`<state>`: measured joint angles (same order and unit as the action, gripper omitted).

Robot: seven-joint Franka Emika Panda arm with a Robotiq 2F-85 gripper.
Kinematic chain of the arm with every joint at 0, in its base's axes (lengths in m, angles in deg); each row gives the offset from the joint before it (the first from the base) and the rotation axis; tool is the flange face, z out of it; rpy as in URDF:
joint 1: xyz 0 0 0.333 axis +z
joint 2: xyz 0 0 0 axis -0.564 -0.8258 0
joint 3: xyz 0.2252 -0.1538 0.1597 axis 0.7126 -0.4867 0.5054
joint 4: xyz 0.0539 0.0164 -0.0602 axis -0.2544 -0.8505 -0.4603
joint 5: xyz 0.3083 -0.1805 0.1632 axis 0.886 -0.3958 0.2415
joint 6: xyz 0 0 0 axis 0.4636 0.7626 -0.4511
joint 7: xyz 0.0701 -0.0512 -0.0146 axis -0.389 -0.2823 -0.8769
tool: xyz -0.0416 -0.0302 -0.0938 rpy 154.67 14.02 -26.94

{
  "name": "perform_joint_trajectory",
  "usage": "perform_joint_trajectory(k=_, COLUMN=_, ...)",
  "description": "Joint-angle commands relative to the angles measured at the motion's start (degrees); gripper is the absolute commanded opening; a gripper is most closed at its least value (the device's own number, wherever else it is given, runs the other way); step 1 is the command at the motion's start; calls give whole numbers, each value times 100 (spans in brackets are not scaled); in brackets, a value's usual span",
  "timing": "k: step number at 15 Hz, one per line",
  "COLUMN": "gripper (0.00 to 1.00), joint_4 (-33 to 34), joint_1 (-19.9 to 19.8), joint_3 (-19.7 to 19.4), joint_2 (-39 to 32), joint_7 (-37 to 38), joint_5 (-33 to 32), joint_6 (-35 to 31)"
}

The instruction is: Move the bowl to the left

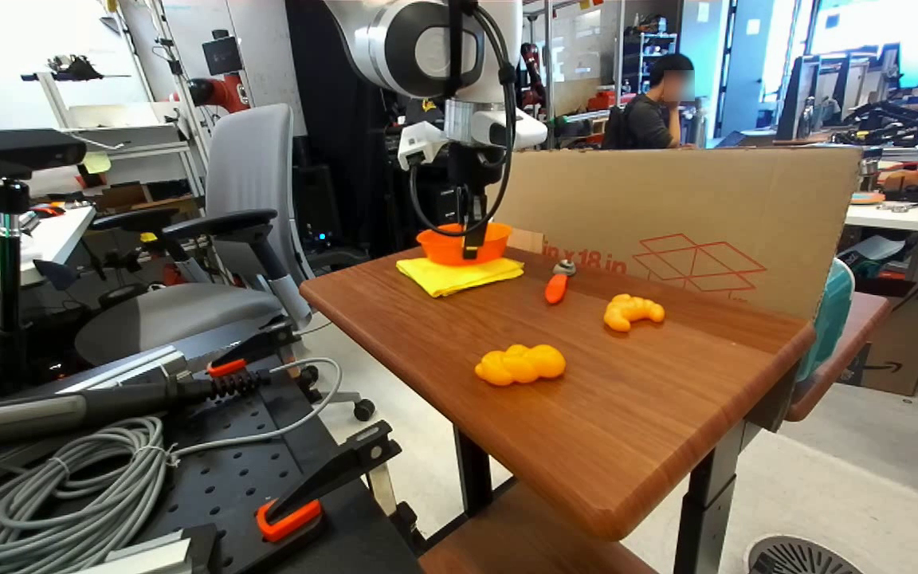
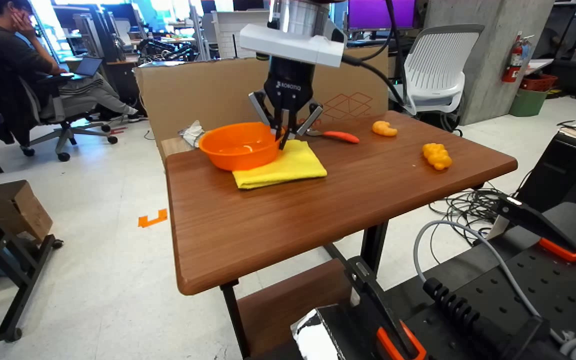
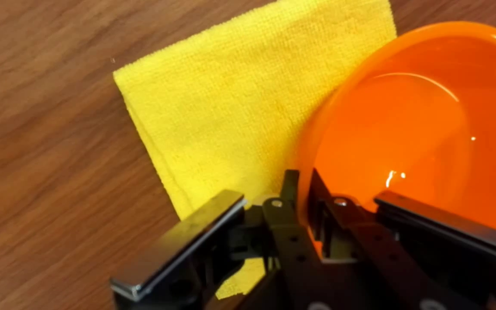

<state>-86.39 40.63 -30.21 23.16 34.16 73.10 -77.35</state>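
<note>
Basically at the release step: the black two-fingered tool [image 3: 303, 178] has its tips nearly together, the rim of the wide shallow bright-orange plastic bowl [image 2: 238, 147] pinched between them. The bowl is partly over the folded yellow cloth [image 3: 239, 107], near a corner of the brown wood-grain counter [image 2: 248, 225]; can't tell if its base is raised. To do it well: settle it level, open slowly, lift the fingers straight clear of the rim. Held at one side only, so it'll likely sag or swivel if rushed; dragging would probably bunch the cloth. Whose left: not stated.

Wrist view shows both tips straddling the rim most plainly. In an exterior view one finger [image 1: 472, 245] lies against the outer wall, its partner hidden. Both exterior views add an orange-handled utensil [image 1: 559, 285], a lumpy twisted orange toy piece [image 1: 521, 365] and a crescent-shaped orange toy piece [image 1: 633, 307], all outside the wrist view. A crumpled whitish scrap [image 2: 193, 133] beside the bowl shows in an exterior view only.
</note>
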Motion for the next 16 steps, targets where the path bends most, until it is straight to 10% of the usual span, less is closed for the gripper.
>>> perform_joint_trajectory(k=1, gripper=2, joint_4=274, joint_1=-23, joint_3=-50, joint_2=-150, joint_7=56, joint_5=-29, joint_6=296)
perform_joint_trajectory(k=2, gripper=32, joint_4=285, joint_1=-17, joint_3=-59, joint_2=-142, joint_7=57, joint_5=-44, joint_6=339)
perform_joint_trajectory(k=12, gripper=98, joint_4=110, joint_1=-20, joint_3=-94, joint_2=40, joint_7=36, joint_5=-27, joint_6=338)
perform_joint_trajectory(k=16, gripper=100, joint_4=-190, joint_1=-61, joint_3=-36, joint_2=443, joint_7=-31, joint_5=60, joint_6=292)
